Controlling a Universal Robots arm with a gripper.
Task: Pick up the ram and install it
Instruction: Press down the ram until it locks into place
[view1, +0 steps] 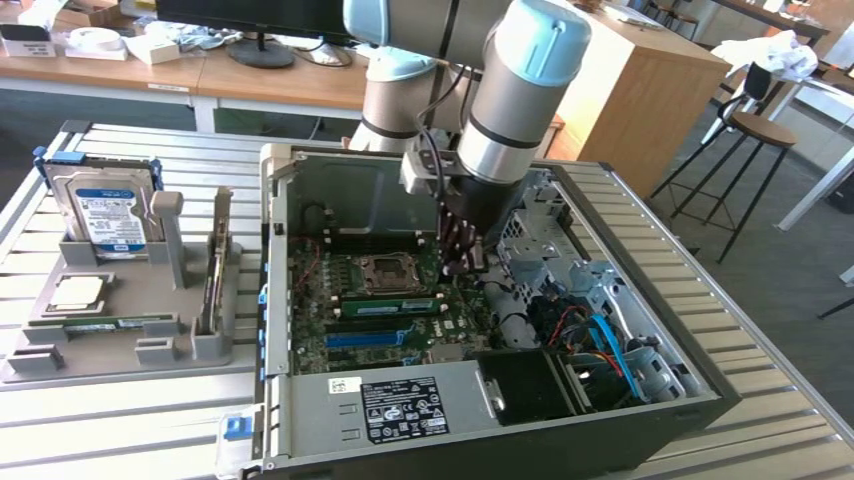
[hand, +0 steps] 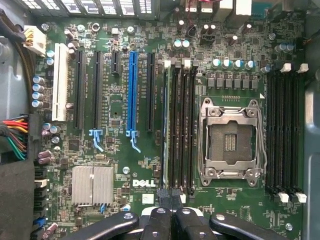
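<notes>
The ram (view1: 387, 300) is a green stick standing on edge in a black slot of the motherboard, beside the CPU socket (view1: 394, 268). In the wrist view the ram (hand: 167, 125) appears edge-on as a thin pale line in the slot furthest from the socket (hand: 231, 142). My gripper (view1: 463, 262) hangs inside the open computer case, just over one end of the ram. Its black fingers are pressed together with nothing between them, and the gripper (hand: 170, 199) sits at the end of the slot row. Whether the tips touch the ram I cannot tell.
The case walls, drive cage (view1: 561, 250) and blue cables (view1: 607, 335) crowd the exterior view's right. A blue expansion slot (hand: 132, 90) and heatsink (hand: 93, 185) lie beside the ram slots. A grey fixture (view1: 120, 350) outside the case holds a hard drive (view1: 110, 215).
</notes>
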